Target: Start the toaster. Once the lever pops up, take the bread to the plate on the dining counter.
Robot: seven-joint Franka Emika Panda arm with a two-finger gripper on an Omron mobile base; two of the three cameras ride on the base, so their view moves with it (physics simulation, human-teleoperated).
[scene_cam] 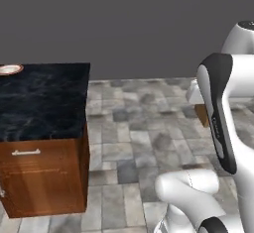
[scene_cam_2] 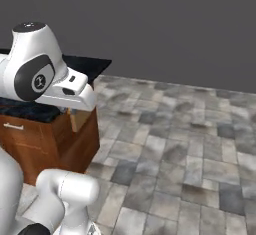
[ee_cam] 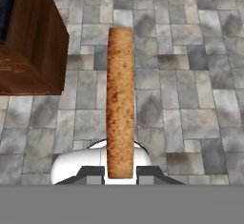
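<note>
The bread, a golden-brown slice seen edge-on, stands upright between my gripper's two finger tips, which are shut on its lower end. It hangs over the tiled floor, apart from any counter. The same bread pokes out below the white hand at the right of the left base view, and the bread sits under the hand in the right base view. The plate, white with an orange-red rim, lies at the far left on the black marble dining counter. The toaster is out of view.
The counter's wooden base has a handled drawer front and stands left of the arm; its corner shows at the hand view's upper left. Grey stone floor tiles stretch ahead to a dark wall.
</note>
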